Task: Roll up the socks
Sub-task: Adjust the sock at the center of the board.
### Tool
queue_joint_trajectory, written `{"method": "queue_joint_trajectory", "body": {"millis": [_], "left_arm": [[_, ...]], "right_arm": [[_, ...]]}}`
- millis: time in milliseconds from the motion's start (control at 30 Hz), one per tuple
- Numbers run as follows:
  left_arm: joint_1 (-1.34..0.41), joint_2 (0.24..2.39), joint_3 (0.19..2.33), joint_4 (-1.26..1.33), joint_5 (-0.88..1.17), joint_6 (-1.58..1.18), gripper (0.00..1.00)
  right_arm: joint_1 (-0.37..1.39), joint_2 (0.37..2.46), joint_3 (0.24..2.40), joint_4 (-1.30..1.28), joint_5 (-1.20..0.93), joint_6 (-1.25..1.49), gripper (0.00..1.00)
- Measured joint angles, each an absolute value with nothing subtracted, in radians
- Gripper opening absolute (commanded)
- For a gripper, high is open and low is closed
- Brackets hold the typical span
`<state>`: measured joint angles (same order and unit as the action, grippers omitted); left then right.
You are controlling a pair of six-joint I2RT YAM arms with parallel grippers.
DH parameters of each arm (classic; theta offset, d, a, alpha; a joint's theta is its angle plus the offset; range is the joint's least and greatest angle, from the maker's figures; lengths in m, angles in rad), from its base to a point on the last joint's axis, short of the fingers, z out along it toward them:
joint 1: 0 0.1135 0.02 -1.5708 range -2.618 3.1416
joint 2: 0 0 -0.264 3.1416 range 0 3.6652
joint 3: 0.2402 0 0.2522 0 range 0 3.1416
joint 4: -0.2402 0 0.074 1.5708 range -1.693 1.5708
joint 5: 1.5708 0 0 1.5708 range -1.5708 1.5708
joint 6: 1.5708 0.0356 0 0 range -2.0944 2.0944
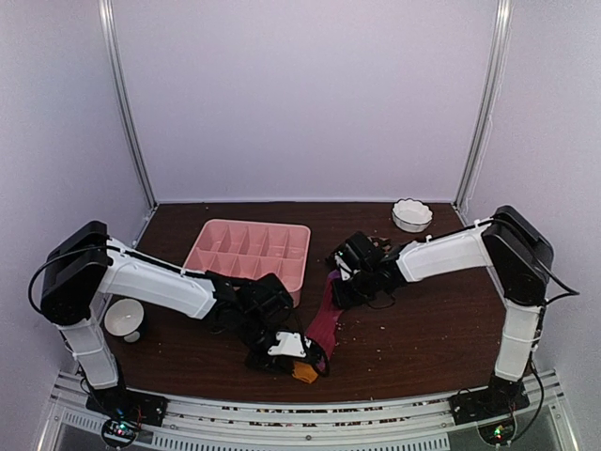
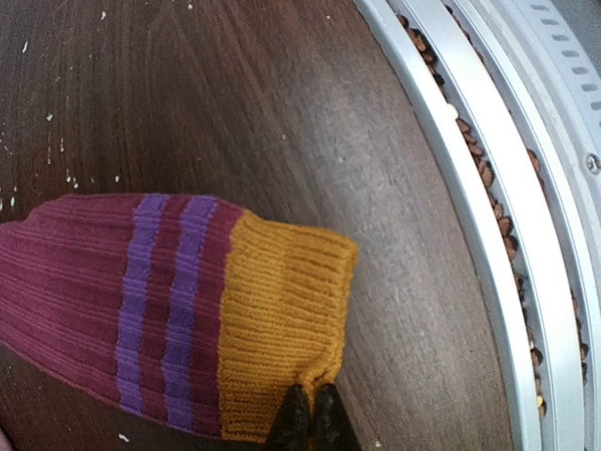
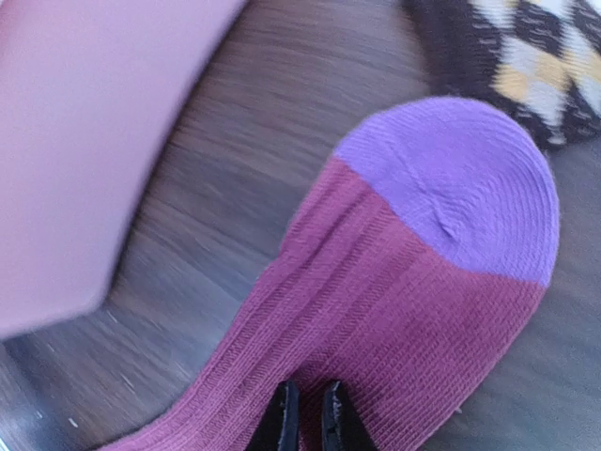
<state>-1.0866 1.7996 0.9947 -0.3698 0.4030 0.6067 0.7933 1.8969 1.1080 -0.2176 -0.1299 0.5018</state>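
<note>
- Magenta sock [image 1: 324, 324]: laid out lengthwise on the dark wood table [image 1: 427, 319], just beside the near right corner of the pink tray. Purple toe end toward the right arm; orange cuff with two purple stripes toward the near table edge.
- Checkered sock [image 3: 540, 52]: dark brown and tan, lying on the wood close beyond the purple toe. Only a corner in sight in the right wrist view.
- Left gripper [image 2: 310, 423]: fingertips pressed together, pinching the edge of the orange cuff. Rest of the cuff spread over the wood.
- Right gripper [image 3: 308, 420]: fingertips drawn close, with a narrow strip of magenta foot fabric caught between them, a little short of the purple toe.
- Pink tray [image 1: 246, 224]: divided into many compartments, left of table centre, behind the left forearm.
- White scalloped bowl [image 1: 411, 214]: far right corner of the table, well apart from the magenta sock.
- White cup [image 1: 124, 318]: left side of the table, beside the left arm.
- Metal rail [image 2: 488, 235]: along the near table edge, with brown bits lodged in its groove.
- Pale crumbs [image 2: 66, 174]: scattered on the wood near the cuff.
</note>
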Motion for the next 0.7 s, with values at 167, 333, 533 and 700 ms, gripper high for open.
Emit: {"method": "queue_joint_trajectory", "body": {"millis": [167,333,533,700], "left_arm": [[-1.079,1.786,0.984,-0.378,0.388,0.605,0.0],[-1.015,1.809,1.015,-0.399,0.375,0.592,0.0],[-0.906,1.837,1.062,-0.398,0.339,0.583,0.0],[-0.902,1.855,1.1,-0.424,0.359,0.573,0.0]], "right_arm": [[0.807,2.021,1.296,-0.276,-0.136,0.482,0.09],[0.805,2.151,1.496,-0.327,-0.147,0.474,0.09],[0.801,2.217,1.596,-0.34,-0.204,0.486,0.07],[0.8,2.189,1.537,-0.296,-0.199,0.504,0.15]]}}
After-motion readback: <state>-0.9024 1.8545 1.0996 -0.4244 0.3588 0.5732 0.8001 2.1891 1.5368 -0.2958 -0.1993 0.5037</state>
